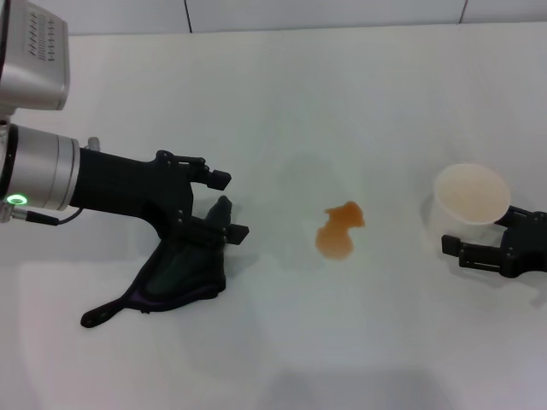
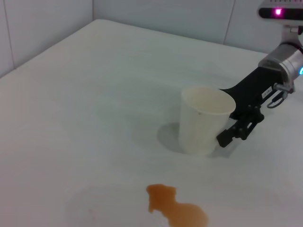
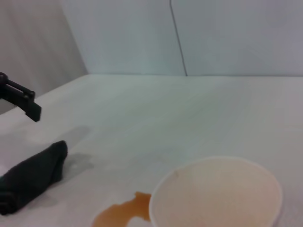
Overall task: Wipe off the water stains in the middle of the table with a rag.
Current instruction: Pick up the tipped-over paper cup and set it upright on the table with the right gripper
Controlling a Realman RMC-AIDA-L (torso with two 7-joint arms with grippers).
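Nothing of the wiping itself is seen to be done: the water stains, an orange-brown glossy blotch, lie whole and unsmeared near the middle of the tabletop, with no streak drawn out from them. The rag is found at about nine o'clock from the blotch, well apart from it, lying crumpled on the tabletop with its narrow tail trailing toward seven o'clock. The left claw is placed over the rag's upper end with its fingers spread; both fingers are well above the cloth, and no grip is shown, so the pick-up is judged not yet made. At about three o'clock from the stain a white paper cup stands upright, and the right claw is held just beside it, fingers spread, the cup not being pinched. What is judged to remain: the rag to be grasped, carried to the blotch, and rubbed across it until the surface is clean
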